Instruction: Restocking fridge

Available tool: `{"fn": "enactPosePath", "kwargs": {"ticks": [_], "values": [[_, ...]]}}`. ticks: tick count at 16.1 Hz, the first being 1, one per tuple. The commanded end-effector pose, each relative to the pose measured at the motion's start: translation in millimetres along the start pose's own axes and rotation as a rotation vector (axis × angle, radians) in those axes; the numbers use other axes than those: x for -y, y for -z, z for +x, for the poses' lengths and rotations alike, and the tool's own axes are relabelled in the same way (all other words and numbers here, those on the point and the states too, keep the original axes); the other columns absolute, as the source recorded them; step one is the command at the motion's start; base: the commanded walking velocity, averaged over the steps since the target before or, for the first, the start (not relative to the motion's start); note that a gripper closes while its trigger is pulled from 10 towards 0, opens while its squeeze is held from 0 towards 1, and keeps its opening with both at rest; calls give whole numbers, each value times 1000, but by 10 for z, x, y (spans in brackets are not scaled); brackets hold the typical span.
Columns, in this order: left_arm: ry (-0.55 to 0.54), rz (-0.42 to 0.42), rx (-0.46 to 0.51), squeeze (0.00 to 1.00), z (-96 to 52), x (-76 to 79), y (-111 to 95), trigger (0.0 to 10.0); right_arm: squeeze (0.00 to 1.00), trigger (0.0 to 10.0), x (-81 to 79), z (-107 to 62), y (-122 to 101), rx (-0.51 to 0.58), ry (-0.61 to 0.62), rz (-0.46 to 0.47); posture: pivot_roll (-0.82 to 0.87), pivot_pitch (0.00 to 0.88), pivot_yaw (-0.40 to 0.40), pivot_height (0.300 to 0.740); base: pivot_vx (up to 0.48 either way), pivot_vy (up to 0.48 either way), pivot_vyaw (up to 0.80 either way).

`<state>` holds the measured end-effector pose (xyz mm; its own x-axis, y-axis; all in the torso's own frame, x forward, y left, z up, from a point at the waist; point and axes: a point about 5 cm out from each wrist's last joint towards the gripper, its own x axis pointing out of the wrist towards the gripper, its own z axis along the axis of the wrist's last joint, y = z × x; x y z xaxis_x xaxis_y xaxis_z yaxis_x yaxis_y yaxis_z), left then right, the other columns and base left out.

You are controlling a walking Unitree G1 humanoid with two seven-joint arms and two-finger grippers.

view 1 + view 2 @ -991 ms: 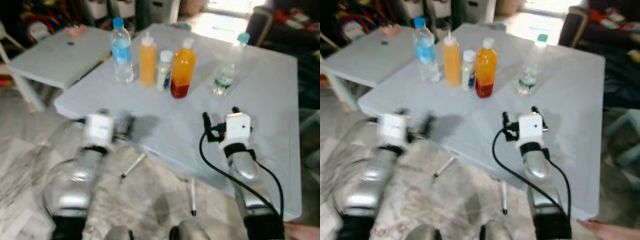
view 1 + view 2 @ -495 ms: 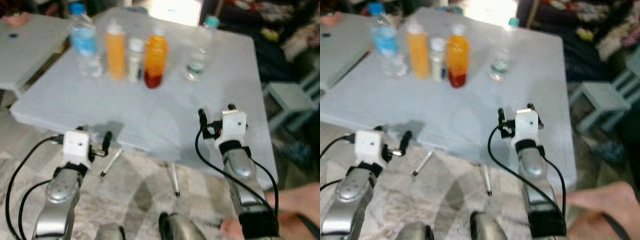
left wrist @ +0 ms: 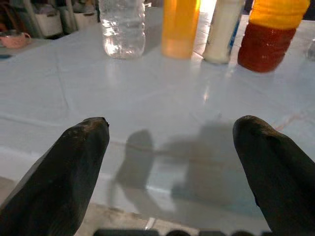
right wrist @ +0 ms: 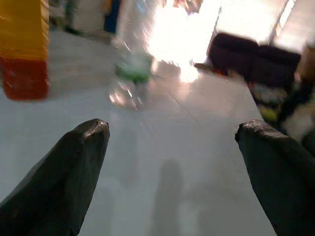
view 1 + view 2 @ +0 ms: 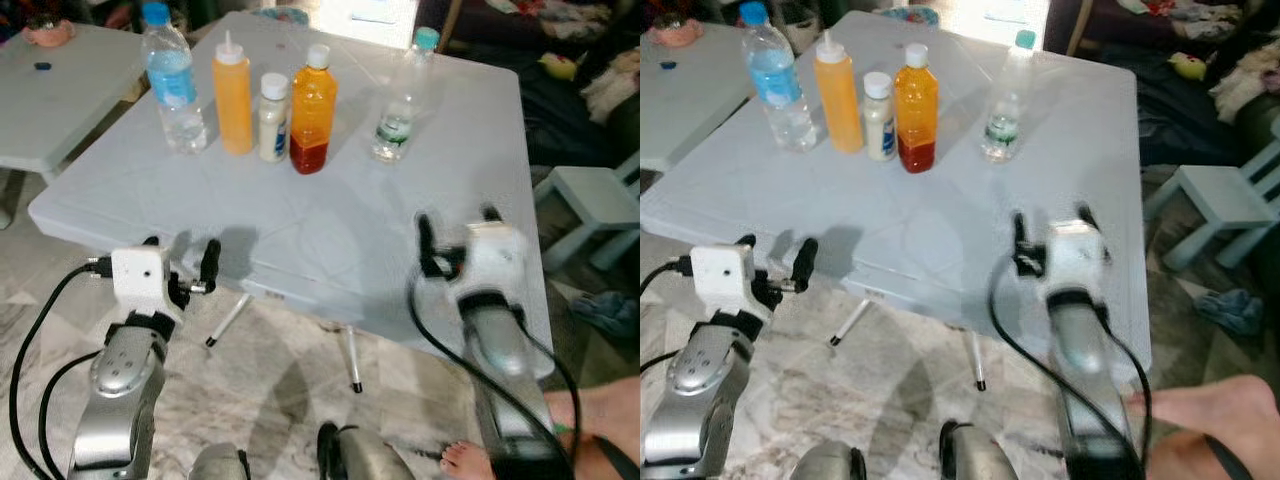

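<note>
Two tools out in front, both empty. Left tool [image 5: 180, 265] spread wide just short of the counter [image 5: 330, 250] edge; right tool [image 5: 455, 232] likewise spread wide, over the counter's near part, blurred as if moving.

Five bottles standing upright in a loose row at the far side of the counter, well ahead of both tools. Ahead of the left tool: clear water bottle with blue cap [image 5: 172, 80], orange squeeze bottle [image 5: 233, 105], small white bottle [image 5: 272, 118], all close together. Next along, just beside the white one, juice bottle with orange top and red base [image 5: 311, 110]. Ahead of the right tool, set a little apart: clear bottle with green label [image 5: 397, 98].

Probably all thin plastic: light when part empty, smooth and somewhat slippery, walls likely to give under a hard squeeze. Best taken around the mid body, below the shoulder, squarely from the side to avoid tipping a neighbour. Squeeze bottle softest, so gentle pressure.

Against half a second ago: camera view shifted, bottles sharper now; right tool gone blurry and further to the right over the counter; left tool much as before at the edge.
</note>
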<state>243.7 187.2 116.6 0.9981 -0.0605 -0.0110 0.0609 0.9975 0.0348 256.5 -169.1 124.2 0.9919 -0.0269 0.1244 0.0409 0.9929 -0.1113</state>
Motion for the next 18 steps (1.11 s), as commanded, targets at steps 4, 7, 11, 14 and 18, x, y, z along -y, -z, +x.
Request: {"fn": "enactPosePath", "kwargs": {"ticks": [4,7,11,14,18], "values": [[27,-22,30,0,121,80,-69,10000,0,10000,153,-307,144,-96,37,20,33,111,-30,740,0,0,0],[79,-29,28,0,178,180,-70,10000,0,10000,183,-304,108,-91,73,20,4,119,13,740,0,0,0],[129,-28,10,0,262,184,-51,10000,0,10000,167,-324,22,-60,100,8,-30,125,29,740,0,0,0],[138,-55,-1,0,285,187,-21,10000,0,10000,116,-246,-13,-42,95,19,-61,109,37,740,0,0,-471],[161,-88,34,0,308,329,-56,10000,0,10000,109,-99,-16,-35,55,17,-37,93,4,740,213,0,-308]]}}
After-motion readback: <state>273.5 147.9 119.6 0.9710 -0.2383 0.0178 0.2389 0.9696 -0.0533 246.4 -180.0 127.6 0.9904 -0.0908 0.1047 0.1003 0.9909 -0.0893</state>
